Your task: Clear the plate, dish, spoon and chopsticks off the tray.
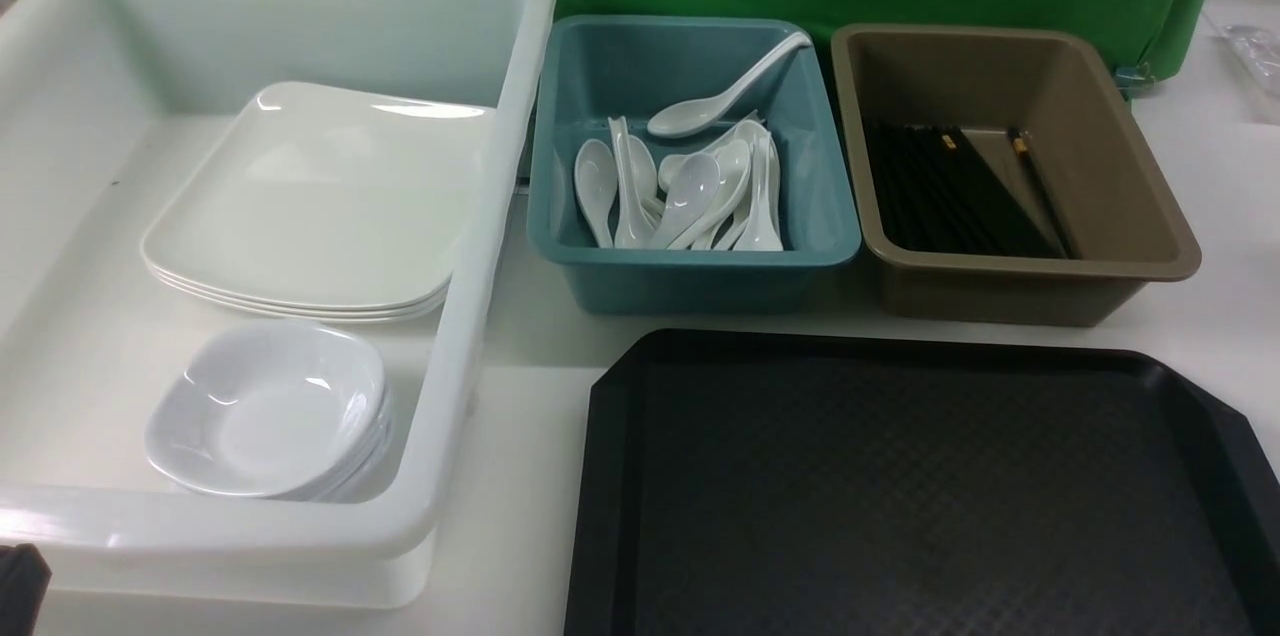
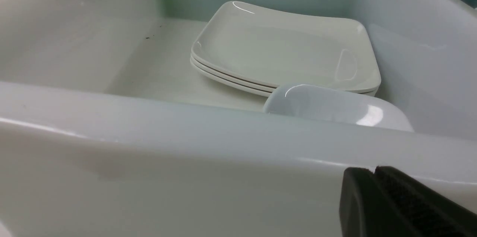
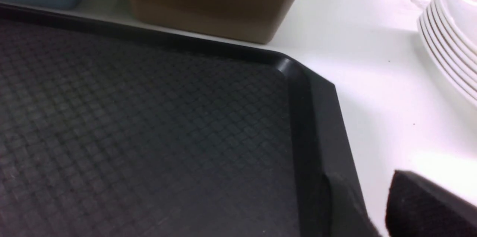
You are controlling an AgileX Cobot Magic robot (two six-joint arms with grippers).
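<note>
Both arms low, near edge; fingers (image 2: 402,207) (image 3: 421,207) barely visible, spread untellable; tray (image 1: 900,476) bare.

Stacked white plates (image 2: 283,50) in the white tub (image 2: 186,136), small dish (image 2: 335,106) just beside them.

Tray (image 1: 900,486) surface bare — open access from above. Beyond its far rim, teal bin (image 1: 695,261) and brown tub (image 1: 1010,291) stand just beside each other, walls blocking low forward passes. White tub (image 1: 470,246) walls off the left side — plate stack (image 1: 320,206) and small dishes (image 1: 265,411) fill its floor's right part, left part free. Stacked plates (image 3: 451,39) near tray's right.
</note>
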